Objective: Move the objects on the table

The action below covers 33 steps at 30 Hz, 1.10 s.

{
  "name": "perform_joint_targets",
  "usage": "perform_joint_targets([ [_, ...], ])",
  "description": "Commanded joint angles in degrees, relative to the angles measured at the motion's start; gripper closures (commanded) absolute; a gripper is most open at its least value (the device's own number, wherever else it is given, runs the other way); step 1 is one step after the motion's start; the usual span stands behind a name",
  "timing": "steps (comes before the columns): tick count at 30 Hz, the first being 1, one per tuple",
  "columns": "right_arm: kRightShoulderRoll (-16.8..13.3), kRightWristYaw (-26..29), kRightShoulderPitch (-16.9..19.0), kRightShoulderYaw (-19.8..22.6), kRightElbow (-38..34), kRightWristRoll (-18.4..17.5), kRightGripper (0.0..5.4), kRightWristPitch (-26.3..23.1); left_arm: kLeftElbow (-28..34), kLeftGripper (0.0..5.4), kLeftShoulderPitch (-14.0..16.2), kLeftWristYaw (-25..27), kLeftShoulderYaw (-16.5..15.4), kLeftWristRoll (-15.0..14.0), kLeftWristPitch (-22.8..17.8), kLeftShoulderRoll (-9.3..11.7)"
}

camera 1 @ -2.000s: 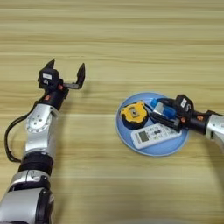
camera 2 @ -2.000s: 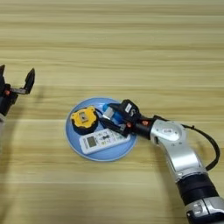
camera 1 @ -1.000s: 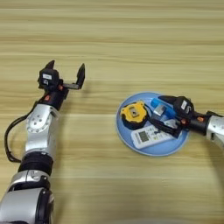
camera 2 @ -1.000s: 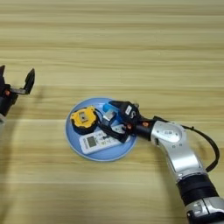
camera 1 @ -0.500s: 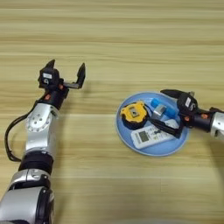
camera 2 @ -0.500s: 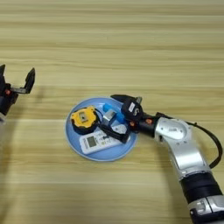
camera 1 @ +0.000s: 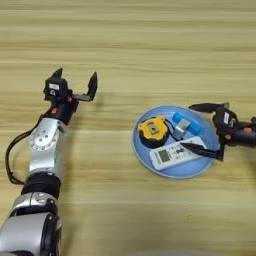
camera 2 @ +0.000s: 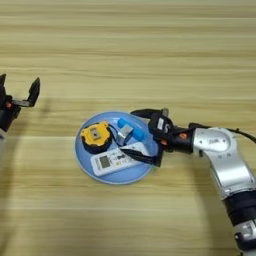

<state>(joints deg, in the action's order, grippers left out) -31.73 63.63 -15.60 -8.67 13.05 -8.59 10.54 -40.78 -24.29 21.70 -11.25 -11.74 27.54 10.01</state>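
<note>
Right eye view gives you the clearest look at the right claw: its two black fingers are spread wide, one reaching over the far right rim of the light blue plate, the other lying low over the plate's near right part with its tip over the middle of the white remote. Nothing is pinched between them. The blue-and-grey block sits in the gap between the two fingers, toward the plate's far right side, and you cannot tell whether either finger touches it.

Moving outward across the plate, the remote lies slanted along the near side, screen end toward the left. The yellow-and-black tape measure rests on the plate's left part, just beside the remote and near the block. All three objects are on the plate, which stands a little right of the middle of the worktop, nearer its front edge than its far one.

Your left claw is well apart from all this, held over the worktop's left side with its fingers spread and pointing toward the far edge, gripping nothing. Its silver arm runs back toward the near left corner.
</note>
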Motion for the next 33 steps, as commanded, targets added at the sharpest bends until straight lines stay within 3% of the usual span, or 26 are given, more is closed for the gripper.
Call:
perform_joint_targets([
  [1,-3.06,2.97,-0.93,-0.74,-1.89,0.34,0.02,-0.71,-0.51,0.00,-0.86,0.50,-0.21,-0.36,0.46,0.42],
  [7,-5.71,6.84,-0.05,-1.52,-3.24,0.02,0.02,-0.93,-0.53,0.00,-0.76,0.46,-0.15,-0.33,0.50,0.27],
  [14,-6.91,7.34,0.09,-3.02,-3.20,2.02,0.02,-0.74,-0.71,0.00,-0.79,0.46,-0.14,-0.31,0.56,0.24],
  [33,-5.93,6.24,-1.58,-6.53,-2.02,5.11,0.02,-3.68,-1.12,0.00,-0.93,0.33,-0.10,-0.22,0.84,0.15],
])
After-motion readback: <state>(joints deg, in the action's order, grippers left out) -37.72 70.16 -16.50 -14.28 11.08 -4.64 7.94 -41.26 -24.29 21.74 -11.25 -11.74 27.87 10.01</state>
